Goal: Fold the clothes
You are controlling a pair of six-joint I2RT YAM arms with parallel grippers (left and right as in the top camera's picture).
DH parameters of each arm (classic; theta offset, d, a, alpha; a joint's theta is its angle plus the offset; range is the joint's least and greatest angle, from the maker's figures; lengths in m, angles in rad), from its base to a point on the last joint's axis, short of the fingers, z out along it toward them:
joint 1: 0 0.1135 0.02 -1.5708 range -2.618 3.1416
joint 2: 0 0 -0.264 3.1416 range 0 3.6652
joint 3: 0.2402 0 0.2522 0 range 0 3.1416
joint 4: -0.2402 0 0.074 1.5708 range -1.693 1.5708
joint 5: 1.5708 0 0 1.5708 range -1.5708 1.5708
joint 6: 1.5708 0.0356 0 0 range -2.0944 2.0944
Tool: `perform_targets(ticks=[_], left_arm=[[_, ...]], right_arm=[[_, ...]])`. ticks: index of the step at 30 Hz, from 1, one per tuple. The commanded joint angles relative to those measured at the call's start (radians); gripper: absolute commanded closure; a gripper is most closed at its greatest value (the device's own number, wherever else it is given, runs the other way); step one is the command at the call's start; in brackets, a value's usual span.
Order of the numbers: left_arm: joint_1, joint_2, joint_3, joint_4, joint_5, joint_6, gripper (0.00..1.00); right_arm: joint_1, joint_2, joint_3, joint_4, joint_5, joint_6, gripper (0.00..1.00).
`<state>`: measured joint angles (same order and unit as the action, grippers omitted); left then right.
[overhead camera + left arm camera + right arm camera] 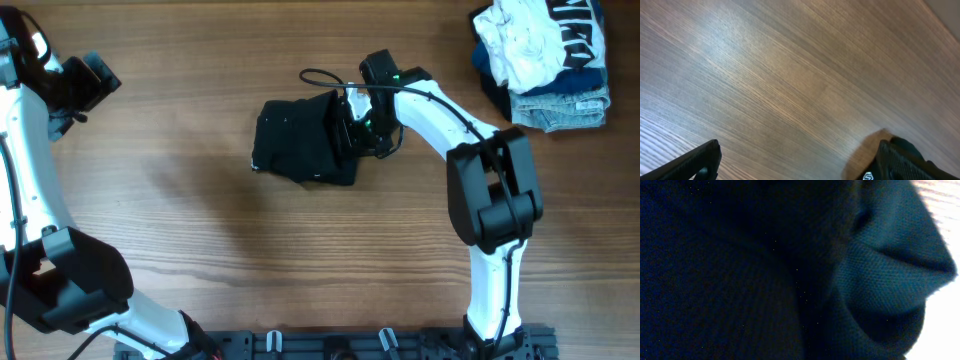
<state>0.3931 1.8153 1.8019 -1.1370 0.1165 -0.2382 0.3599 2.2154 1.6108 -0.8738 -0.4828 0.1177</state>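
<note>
The clothes [298, 140], one black garment, lie folded into a compact bundle at the middle of the wooden table. My right gripper [364, 124] is pressed down at the bundle's right edge. In the right wrist view dark fabric [880, 275] fills almost the whole picture and hides the fingers, so their state does not show. My left gripper [93, 82] hangs at the far left, well away from the garment. In the left wrist view it [800, 161] is open above bare wood, and its fingers [702, 161] are wide apart with nothing between them.
A heap of white, navy printed and light denim garments [545, 60] lies at the back right corner. A black cable [325, 75] loops from the right arm over the table behind the bundle. A black rail [350, 345] runs along the front edge.
</note>
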Motion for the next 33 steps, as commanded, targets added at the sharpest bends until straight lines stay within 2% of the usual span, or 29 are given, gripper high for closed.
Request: perform_targets(ticks=[1, 2, 8, 14, 17, 18, 23, 26, 33], left_arm=[[0.003, 0.014, -0.003, -0.02, -0.006, -0.002, 0.0], [0.003, 0.014, -0.003, -0.026, -0.006, -0.002, 0.0], [0.003, 0.014, -0.003, -0.027, -0.006, -0.002, 0.0], [0.003, 0.014, -0.003, -0.027, -0.006, -0.002, 0.0], [0.003, 0.014, -0.003, -0.023, -0.006, -0.002, 0.0], [0.003, 0.014, -0.003, -0.021, -0.006, -0.002, 0.0], [0.003, 0.014, -0.003, -0.02, -0.006, -0.002, 0.0], [0.003, 0.014, -0.003, -0.02, -0.006, -0.002, 0.0], [0.003, 0.014, -0.003, -0.02, -0.006, -0.002, 0.0]], right_arm=[[0.004, 0.047, -0.003, 0.01, -0.036, -0.018, 0.75], [-0.005, 0.047, -0.002, 0.018, -0.038, 0.005, 0.96], [-0.139, 0.006, 0.055, 0.025, -0.232, 0.028, 0.96], [-0.322, -0.167, 0.14, 0.121, -0.466, 0.103, 0.96], [-0.385, -0.277, 0.169, 0.24, -0.469, 0.207, 0.96], [-0.417, -0.332, 0.17, 0.336, -0.465, 0.266, 0.96], [-0.525, -0.394, 0.17, 0.57, -0.454, 0.384, 0.96], [-0.583, -0.39, 0.169, 0.61, -0.426, 0.385, 0.96], [-0.686, -0.388, 0.169, 0.653, -0.212, 0.372, 0.96]])
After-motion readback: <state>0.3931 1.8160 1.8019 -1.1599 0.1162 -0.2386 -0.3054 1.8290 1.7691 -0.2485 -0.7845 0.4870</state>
